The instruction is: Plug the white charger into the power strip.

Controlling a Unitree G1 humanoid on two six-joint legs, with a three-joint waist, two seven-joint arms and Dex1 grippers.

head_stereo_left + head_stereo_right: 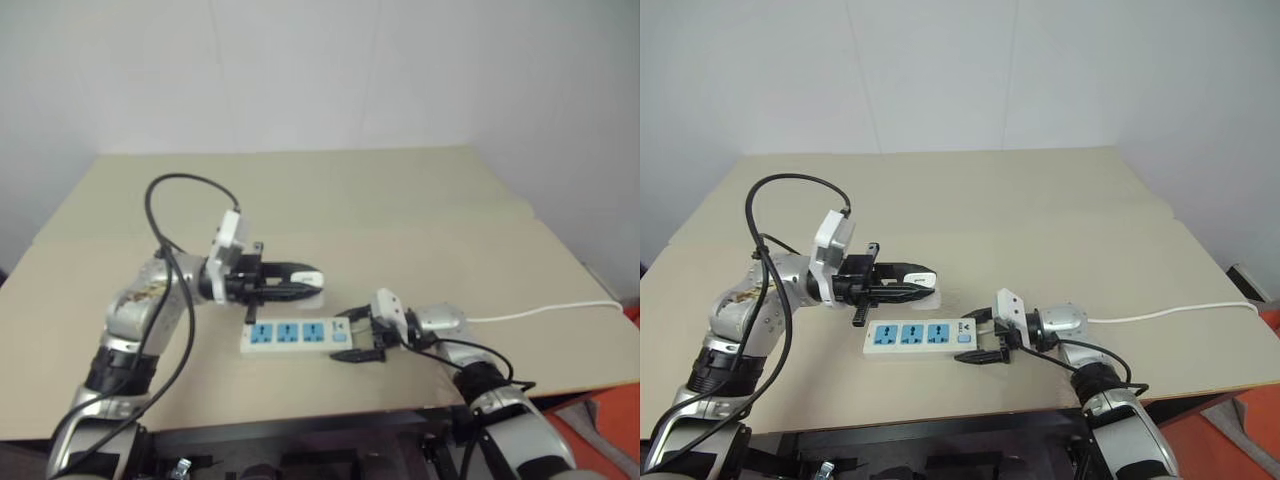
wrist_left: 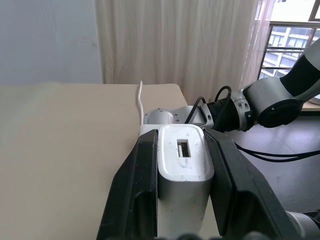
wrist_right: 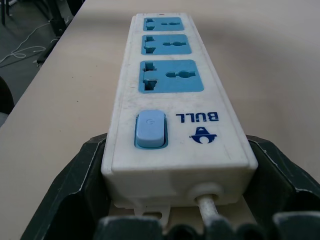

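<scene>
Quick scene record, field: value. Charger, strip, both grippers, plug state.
charger: white charger clamped between the left gripper fingers, held above the table
strip: power strip flat on table, three blue sockets all free
right gripper: fingers on both sides of the strip's switch end, by the cord
plug state: not yet plugged in; charger sits behind the strip in the head views
</scene>
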